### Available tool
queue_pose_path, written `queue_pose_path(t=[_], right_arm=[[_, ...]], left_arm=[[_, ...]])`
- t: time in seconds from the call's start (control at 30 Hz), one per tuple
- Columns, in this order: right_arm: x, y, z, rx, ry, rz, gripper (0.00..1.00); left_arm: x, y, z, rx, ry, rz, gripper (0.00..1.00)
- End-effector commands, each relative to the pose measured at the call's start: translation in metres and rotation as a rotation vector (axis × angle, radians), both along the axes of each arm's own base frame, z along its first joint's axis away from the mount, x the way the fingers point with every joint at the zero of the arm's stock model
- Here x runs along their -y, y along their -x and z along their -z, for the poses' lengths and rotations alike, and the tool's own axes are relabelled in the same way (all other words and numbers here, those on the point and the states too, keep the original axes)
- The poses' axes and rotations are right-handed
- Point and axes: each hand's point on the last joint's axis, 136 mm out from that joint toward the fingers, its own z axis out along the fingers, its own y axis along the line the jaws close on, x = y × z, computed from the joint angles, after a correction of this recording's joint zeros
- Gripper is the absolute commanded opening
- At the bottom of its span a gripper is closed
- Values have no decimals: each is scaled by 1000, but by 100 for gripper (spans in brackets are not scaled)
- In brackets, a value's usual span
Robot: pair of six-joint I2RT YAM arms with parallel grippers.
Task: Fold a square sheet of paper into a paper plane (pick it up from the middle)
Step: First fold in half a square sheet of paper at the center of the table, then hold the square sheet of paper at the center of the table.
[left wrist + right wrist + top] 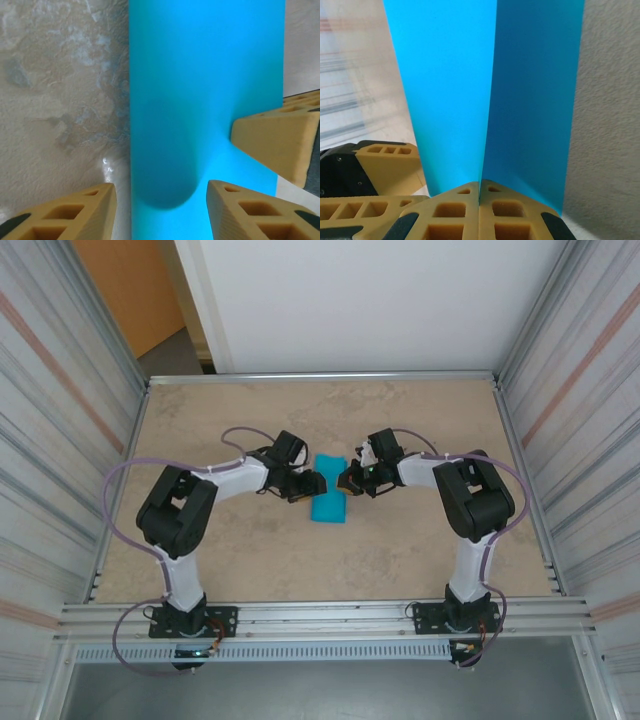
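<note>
The square sheet of paper point(330, 496) is teal-blue and lies at the table's middle between both grippers. In the right wrist view the sheet of paper point(470, 90) rises as two panels from a centre crease, and my right gripper point(480, 184) is shut on that crease. My left gripper point(161, 212) is open, its fingers point(75, 215) standing either side of the left edge of the sheet point(200, 75), which bulges up between them. A right-gripper finger point(280, 142) shows at the sheet's far edge. From above, the left gripper point(313, 483) and right gripper point(348, 480) face each other across the paper. No paper plane is in view.
The tan, mottled table point(250, 560) is walled by ribbed metal panels point(60, 420) left and right, with a rail point(320, 615) along the near edge. Cables loop from both arms. The left gripper's fingers point(385, 162) sit close beside the right gripper.
</note>
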Motion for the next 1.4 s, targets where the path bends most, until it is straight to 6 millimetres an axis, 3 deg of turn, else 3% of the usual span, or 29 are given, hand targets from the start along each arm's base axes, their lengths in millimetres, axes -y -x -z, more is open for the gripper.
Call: queue_pose_path(t=[0.0, 0.3, 0.47, 0.6, 0.9, 1.1, 1.37], right_arm=[[3, 1, 8, -13, 10, 2, 6], [6, 2, 11, -23, 23, 9, 9], [14, 1, 3, -21, 44, 22, 24], [33, -4, -13, 7, 57, 58, 35], [72, -13, -28, 92, 167, 47, 37], [76, -17, -25, 117, 206, 22, 37], [77, -19, -28, 148, 213, 30, 37]], left_arm=[[-5, -3, 8, 13, -92, 12, 51], [0, -7, 17, 7, -105, 21, 46], [-5, 1, 33, -44, -148, 25, 40], [-12, 12, 51, -82, -197, 43, 38], [-22, 28, 85, -151, -300, 87, 39], [-28, 41, 107, -213, -403, 137, 39], [-27, 46, 114, -262, -455, 129, 40]])
